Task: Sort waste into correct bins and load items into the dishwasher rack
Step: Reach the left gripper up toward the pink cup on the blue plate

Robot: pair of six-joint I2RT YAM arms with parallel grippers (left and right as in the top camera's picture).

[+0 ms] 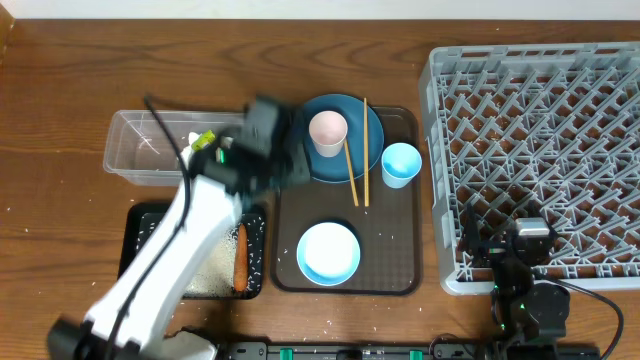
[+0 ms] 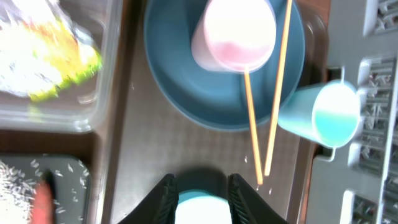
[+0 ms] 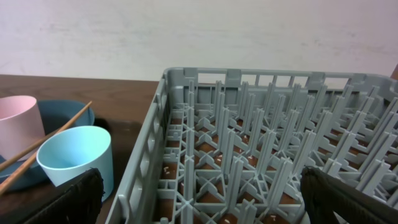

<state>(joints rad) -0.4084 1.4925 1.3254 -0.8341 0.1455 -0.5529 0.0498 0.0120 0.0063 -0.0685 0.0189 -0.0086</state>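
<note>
Left gripper (image 2: 201, 182), jaws narrowly apart and empty, hovers near the round light blue bowl (image 1: 328, 251) on the dark brown serving tray (image 1: 400, 250), likely its next pick. Pinch one rim, clear of the wooden chopsticks (image 1: 365, 150).

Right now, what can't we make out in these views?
Overhead: the left arm covers the clear tub's right end and the middle of the black tray.
Left wrist: the wrapper in the tub is blurred; the light blue bowl is cut off by the bottom edge.
Right wrist: the pink cup is cut by the left edge, the right fingers by the bottom corners.
</note>
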